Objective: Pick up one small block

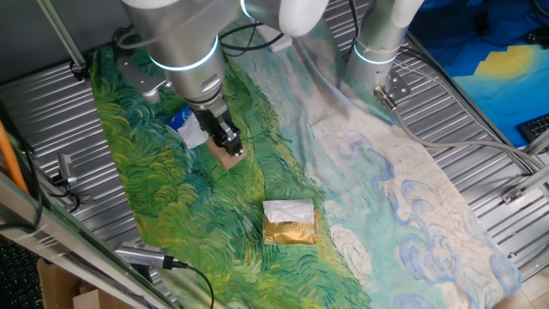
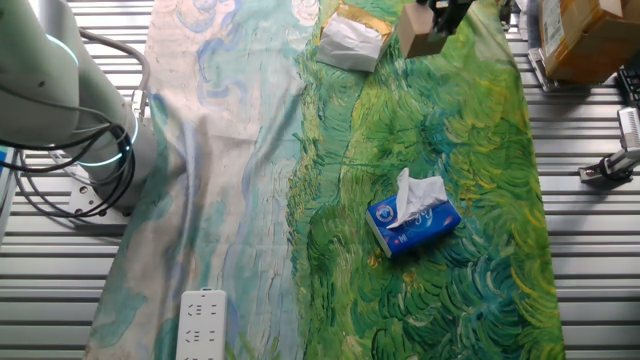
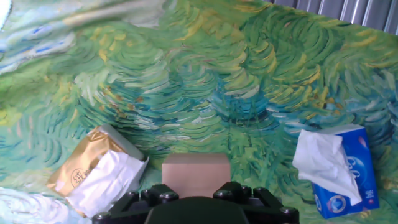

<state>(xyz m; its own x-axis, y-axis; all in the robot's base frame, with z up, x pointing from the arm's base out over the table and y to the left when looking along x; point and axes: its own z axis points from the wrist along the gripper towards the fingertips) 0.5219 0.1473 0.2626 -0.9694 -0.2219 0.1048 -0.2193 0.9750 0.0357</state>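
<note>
The small block [image 1: 228, 158] is a plain tan wooden cube held between my gripper's [image 1: 228, 148] fingers, above the green part of the painted cloth. In the other fixed view the block [image 2: 420, 36] hangs under the gripper [image 2: 436, 20] near the top edge, clear of the cloth. In the hand view the block [image 3: 196, 169] sits centred just beyond the dark gripper [image 3: 196, 190] body, and the cloth looks far below. The jaws are shut on the block; the fingertips themselves are hidden.
A gold-and-white foil packet [image 1: 289, 223] [image 2: 350, 38] [image 3: 93, 171] lies on the cloth. A blue tissue pack [image 1: 184, 120] [image 2: 412, 215] [image 3: 339, 171] lies nearby. A white power strip [image 2: 203, 325] sits at the cloth's edge. The arm's base [image 2: 60, 100] and a cardboard box [image 2: 590, 35] stand off the cloth.
</note>
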